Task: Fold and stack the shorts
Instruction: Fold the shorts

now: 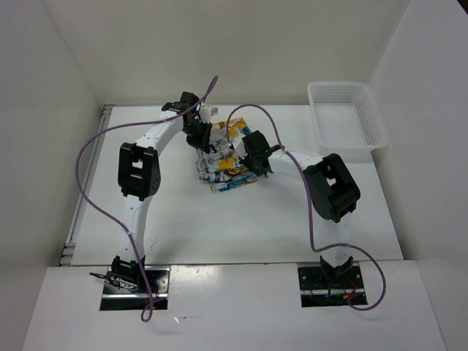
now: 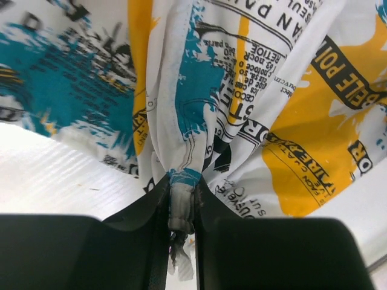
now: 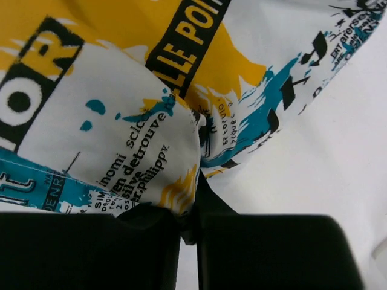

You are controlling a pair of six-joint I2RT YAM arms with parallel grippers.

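The shorts (image 1: pixel 228 178), white with teal, yellow and black print, lie bunched at the middle of the table, partly lifted between the two arms. My left gripper (image 1: pixel 200 137) is at their far left side. In the left wrist view the left gripper (image 2: pixel 181 188) is shut on a gathered hem of the shorts (image 2: pixel 242 90), a strip of fabric squeezed between the jaws. My right gripper (image 1: pixel 254 159) is at their right side. The right wrist view has the right gripper (image 3: pixel 193 205) shut on a fold of the shorts (image 3: pixel 121 127), which drape over the left finger.
A white plastic mesh basket (image 1: pixel 369 124) stands at the back right of the table. White walls close in the table on the left, back and right. Purple cables loop over both arms.
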